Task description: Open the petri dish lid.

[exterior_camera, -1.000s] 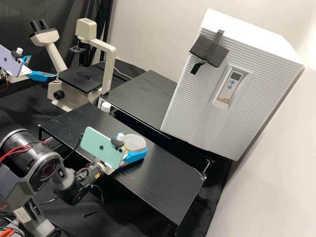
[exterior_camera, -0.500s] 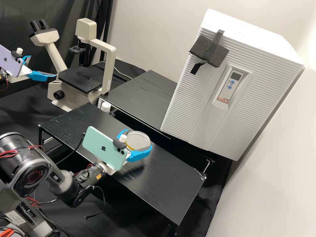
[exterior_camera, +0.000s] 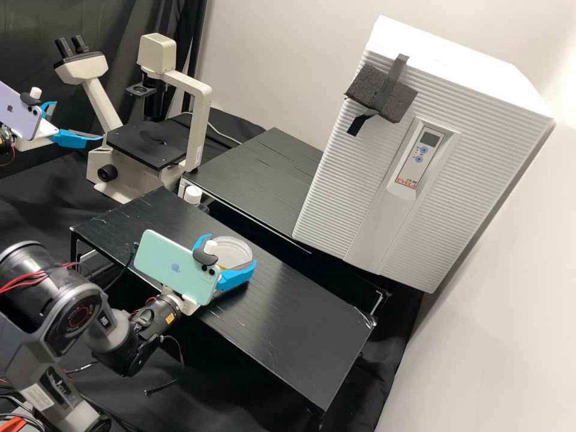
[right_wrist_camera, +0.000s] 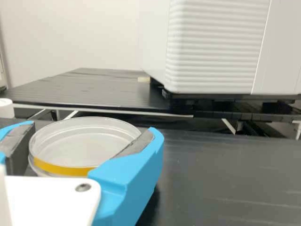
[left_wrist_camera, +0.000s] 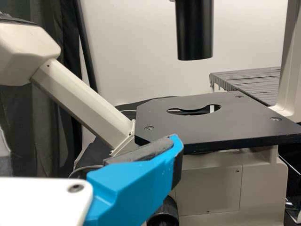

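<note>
One gripper (exterior_camera: 233, 249) near mid-frame clasps the petri dish (exterior_camera: 235, 253) (to steady it, presumably); the left gripper (exterior_camera: 78, 120) gapes, upper left.

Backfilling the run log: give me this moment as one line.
right end effector: gripping petri dish | dish opened or not: cannot tell | left end effector: open, near microscope

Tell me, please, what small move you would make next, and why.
I would probably bring the open, blue-fingered left gripper towards the clear, round, yellow-banded petri dish: the right gripper clasps the dish by its sides, while the left gripper hangs beside the cream-coloured microscope.
</note>
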Robot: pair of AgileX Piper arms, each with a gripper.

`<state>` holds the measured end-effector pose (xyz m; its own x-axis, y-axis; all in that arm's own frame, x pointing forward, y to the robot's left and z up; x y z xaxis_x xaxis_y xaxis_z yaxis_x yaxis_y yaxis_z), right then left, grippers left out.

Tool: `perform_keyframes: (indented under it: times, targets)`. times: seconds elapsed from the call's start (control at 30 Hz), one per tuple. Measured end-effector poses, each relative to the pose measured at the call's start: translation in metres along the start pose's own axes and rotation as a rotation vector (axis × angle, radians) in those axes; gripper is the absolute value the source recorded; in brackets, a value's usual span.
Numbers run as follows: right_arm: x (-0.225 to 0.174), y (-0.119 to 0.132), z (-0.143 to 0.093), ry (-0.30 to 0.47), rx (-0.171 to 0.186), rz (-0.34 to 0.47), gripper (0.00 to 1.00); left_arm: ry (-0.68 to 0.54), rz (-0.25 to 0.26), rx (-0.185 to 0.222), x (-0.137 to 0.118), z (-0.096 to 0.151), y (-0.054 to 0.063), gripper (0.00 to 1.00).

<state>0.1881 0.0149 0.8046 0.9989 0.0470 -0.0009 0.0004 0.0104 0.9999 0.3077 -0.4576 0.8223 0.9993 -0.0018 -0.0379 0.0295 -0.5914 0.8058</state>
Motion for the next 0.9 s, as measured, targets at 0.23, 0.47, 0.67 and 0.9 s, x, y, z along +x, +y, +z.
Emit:
perform_keyframes:
  times: [0.23,0.47,0.67,0.9]
  targets:
    - [0.0023,-0.0026,0.0045,-0.017,0.000,0.001,0.00,0.000,0.000,0.000,0.0000,0.0000,0.0000,1.00]
    - [0.0025,-0.0033,0.0042,-0.018,-0.014,0.000,1.00,0.000,0.000,0.000,0.0000,0.0000,0.0000,1.00]
    - [0.0023,-0.0033,0.0031,-0.020,-0.036,0.007,1.00,0.000,0.000,0.000,0.0000,0.0000,0.0000,1.00]
    - [-0.0001,0.0027,0.0003,-0.021,-0.034,0.043,1.00,0.000,0.000,0.000,0.0000,0.0000,0.0000,1.00]
